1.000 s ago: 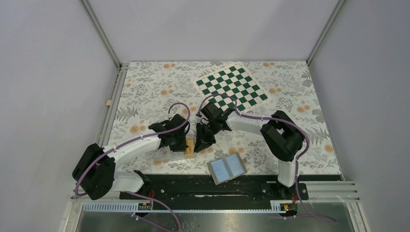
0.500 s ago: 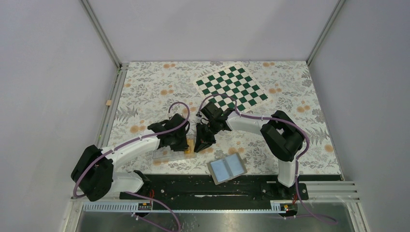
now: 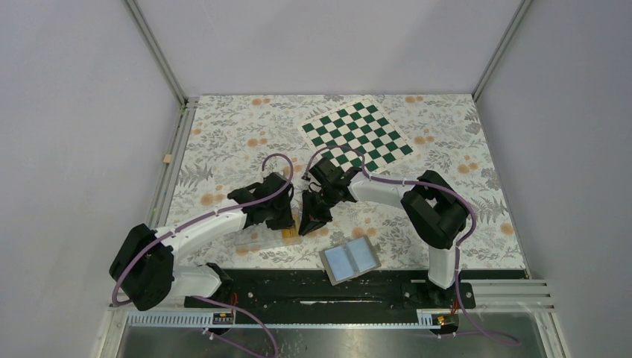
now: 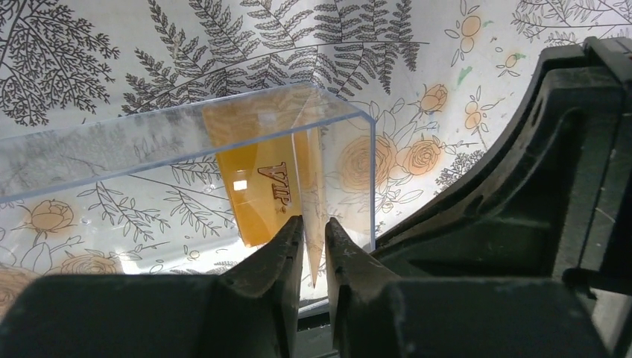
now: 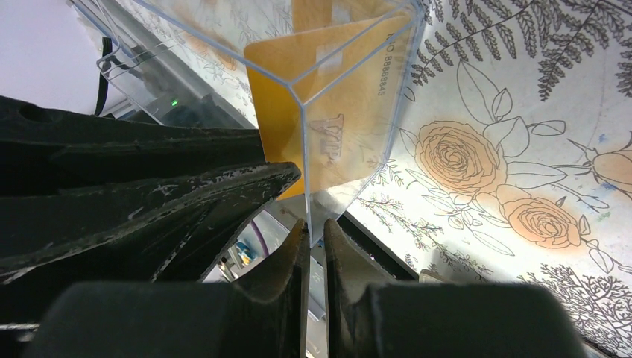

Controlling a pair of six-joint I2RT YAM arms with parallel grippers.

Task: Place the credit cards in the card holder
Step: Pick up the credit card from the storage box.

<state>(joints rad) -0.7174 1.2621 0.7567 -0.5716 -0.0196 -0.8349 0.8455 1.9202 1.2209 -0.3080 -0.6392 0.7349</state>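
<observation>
Little shift: left pincer (image 4: 313,233) along tray (image 4: 149,145).

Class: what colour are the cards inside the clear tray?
Orange-yellow cards, best seen in left wrist view.

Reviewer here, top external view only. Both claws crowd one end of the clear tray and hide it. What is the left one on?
Observer: On the left wrist camera, the left claw straddles a thin orange sliver, apparently a card edge-on, inside the clear tray. I can't tell if it is pinched.
Operator: And the right claw?
Observer: On the right wrist camera, the right claw is closed on the tray's clear wall at a corner.
Operator: Any card clearly visible?
Observer: Yes, an orange credit card printed VIP leans tilted inside the tray.
</observation>
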